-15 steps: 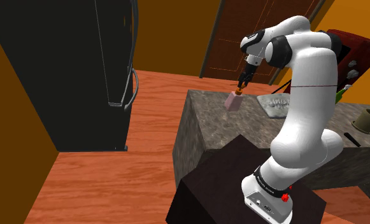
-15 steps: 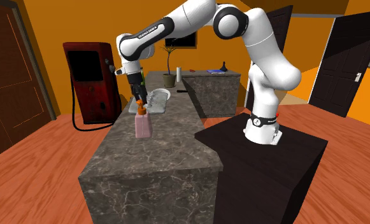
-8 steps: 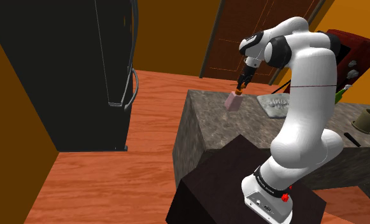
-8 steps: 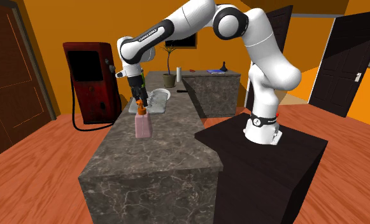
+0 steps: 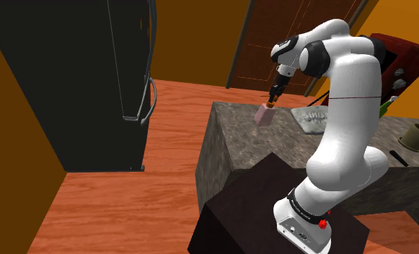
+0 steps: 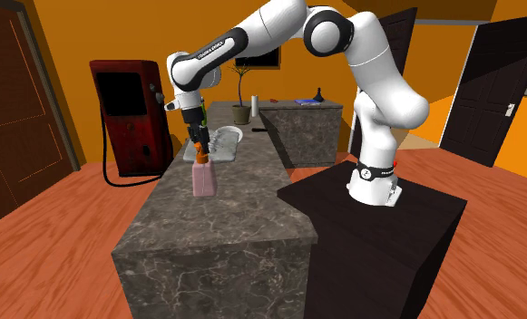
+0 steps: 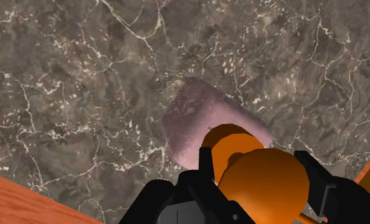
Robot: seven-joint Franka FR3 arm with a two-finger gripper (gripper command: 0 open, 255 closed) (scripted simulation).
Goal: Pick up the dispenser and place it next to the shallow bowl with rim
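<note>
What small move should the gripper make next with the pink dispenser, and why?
Probably a short, straight lift. In the wrist view the gripper appears to clasp the orange pump head of the pink dispenser, whose body seems to stand upright on the marble counter. Raising it first should free it from the surface before it is carried toward the shallow bowl.

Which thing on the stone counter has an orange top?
The pink dispenser, clasped by the gripper; the pale bowl beyond it has no orange.
</note>
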